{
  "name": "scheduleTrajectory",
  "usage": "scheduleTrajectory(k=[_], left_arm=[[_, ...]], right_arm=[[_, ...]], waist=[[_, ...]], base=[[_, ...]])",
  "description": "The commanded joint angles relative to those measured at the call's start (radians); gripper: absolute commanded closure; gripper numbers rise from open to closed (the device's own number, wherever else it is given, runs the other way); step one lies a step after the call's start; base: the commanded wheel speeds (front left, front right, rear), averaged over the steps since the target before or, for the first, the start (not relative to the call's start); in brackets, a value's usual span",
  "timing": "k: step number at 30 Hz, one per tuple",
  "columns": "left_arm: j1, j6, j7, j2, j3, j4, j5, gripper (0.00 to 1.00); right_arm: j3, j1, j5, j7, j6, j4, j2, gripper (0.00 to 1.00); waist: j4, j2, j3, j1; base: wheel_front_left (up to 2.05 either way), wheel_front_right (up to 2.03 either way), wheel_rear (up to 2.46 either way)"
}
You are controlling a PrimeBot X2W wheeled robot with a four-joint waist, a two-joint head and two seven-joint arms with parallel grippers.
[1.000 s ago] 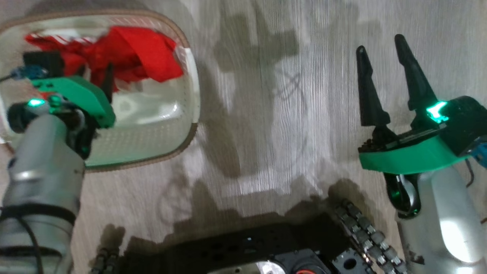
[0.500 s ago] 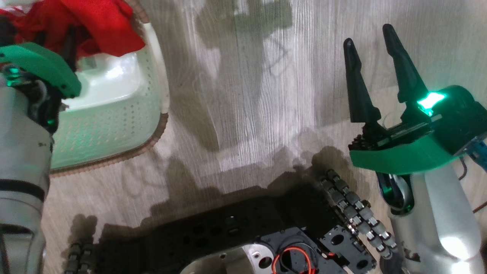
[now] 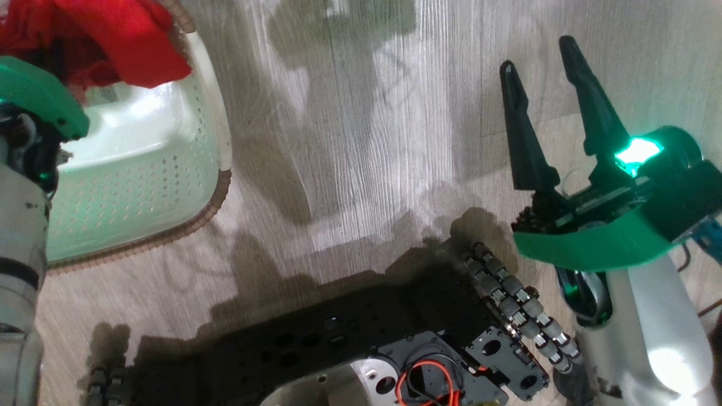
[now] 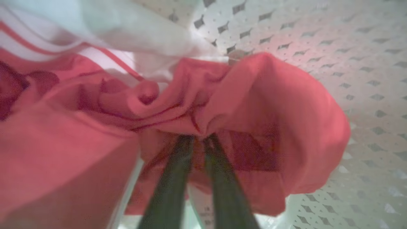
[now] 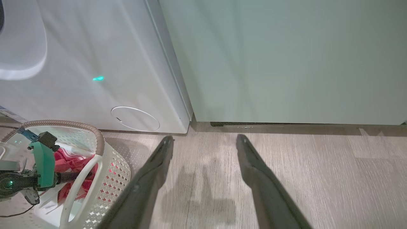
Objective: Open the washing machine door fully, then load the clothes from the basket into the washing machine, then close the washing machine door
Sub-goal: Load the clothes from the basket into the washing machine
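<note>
The cream perforated basket (image 3: 141, 186) stands on the floor at the left, with the red clothes (image 3: 113, 34) heaped at its far end. My left gripper (image 4: 198, 138) reaches down into the basket (image 4: 349, 47), its two fingers drawn close together and pinching a fold of the red clothes (image 4: 254, 111). In the head view its green mount (image 3: 34, 96) covers the fingers. My right gripper (image 3: 536, 56) hangs open over bare floor, holding nothing. The white washing machine (image 5: 95, 47) stands just behind the basket (image 5: 105, 165). The washing machine door is partly in view.
A pale green cabinet (image 5: 286, 63) adjoins the washing machine on the right. The round cap (image 5: 135, 118) sits low on the washer's front. My dark wheeled base (image 3: 338, 349) is at the bottom of the head view. Wood-look floor (image 5: 302, 165) stretches ahead of my right gripper (image 5: 205, 138).
The head camera has swung, so the basket now sits further left and higher in the picture. The left gripper's fingers have sunk out of sight among the clothes. The right gripper stays open.
</note>
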Motion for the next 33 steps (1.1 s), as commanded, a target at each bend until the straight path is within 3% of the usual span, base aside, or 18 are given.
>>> scheduleTrajectory(k=[1, 6, 11, 19, 33], left_arm=[[0.018, -0.001, 0.002, 0.053, 0.010, 0.003, -0.007, 1.00], [0.001, 0.001, -0.005, 0.074, -0.006, 0.023, -0.001, 1.00], [0.009, 0.032, -0.064, 0.085, -0.039, 0.035, 0.035, 1.00], [0.099, 0.044, -0.145, 0.044, -0.045, -0.018, 0.049, 1.00], [0.429, 0.128, -0.148, -0.019, 0.093, -0.557, 0.145, 1.00]], right_arm=[[0.021, 0.079, 0.000, -0.009, 0.000, -0.030, 0.001, 0.00], [0.026, 0.079, 0.014, -0.009, 0.000, -0.033, 0.001, 0.00], [0.026, 0.055, 0.028, -0.009, 0.000, -0.029, 0.001, 0.00], [-0.002, 0.044, 0.007, -0.009, 0.000, 0.002, 0.001, 0.00], [-0.057, 0.074, -0.058, 0.007, 0.000, 0.049, 0.001, 0.00]], waist=[[-0.003, 0.0000, -0.001, 0.0000], [-0.007, 0.0000, -0.002, 0.0000], [-0.002, 0.0000, -0.020, 0.0000], [0.065, 0.0000, -0.123, 0.0000], [0.182, 0.0000, -0.358, 0.0000]], base=[[0.00, 0.00, 0.00], [0.00, 0.00, 0.00], [0.00, 0.00, 0.00], [0.00, 0.00, 0.00], [0.00, 0.00, 0.00]])
